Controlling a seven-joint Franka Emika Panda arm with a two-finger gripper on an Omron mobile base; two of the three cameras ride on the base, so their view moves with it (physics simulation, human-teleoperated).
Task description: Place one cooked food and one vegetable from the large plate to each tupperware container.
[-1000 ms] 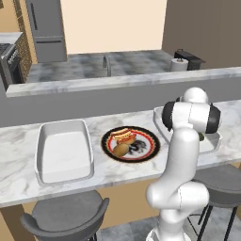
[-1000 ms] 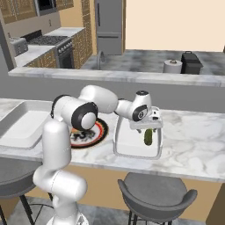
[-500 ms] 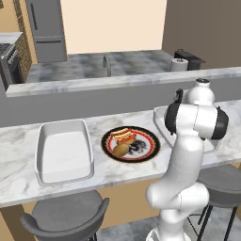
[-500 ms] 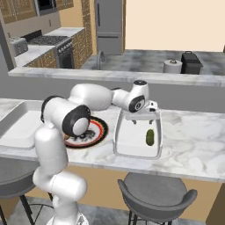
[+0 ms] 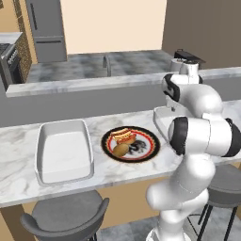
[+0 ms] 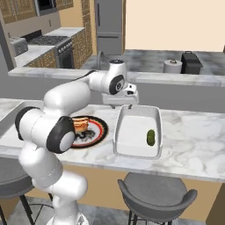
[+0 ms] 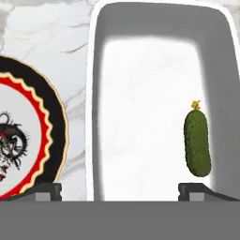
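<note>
Hand view, cucumber point(image 7: 197, 143) lengthwise in tupperware container point(image 7: 140, 56)

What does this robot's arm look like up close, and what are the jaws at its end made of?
The arm is a chain of glossy white, rounded segments with dark bands at the joints, and no cables show. The gripper is a boxy white-grey block. Its jaws are two small dark tips; what they are made of can't be told.

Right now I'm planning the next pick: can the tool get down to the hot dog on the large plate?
Probably yes. The tool hangs open above the tupperware container beside the large plate, and the hot dog lies uncovered on top, with nothing over it.
</note>
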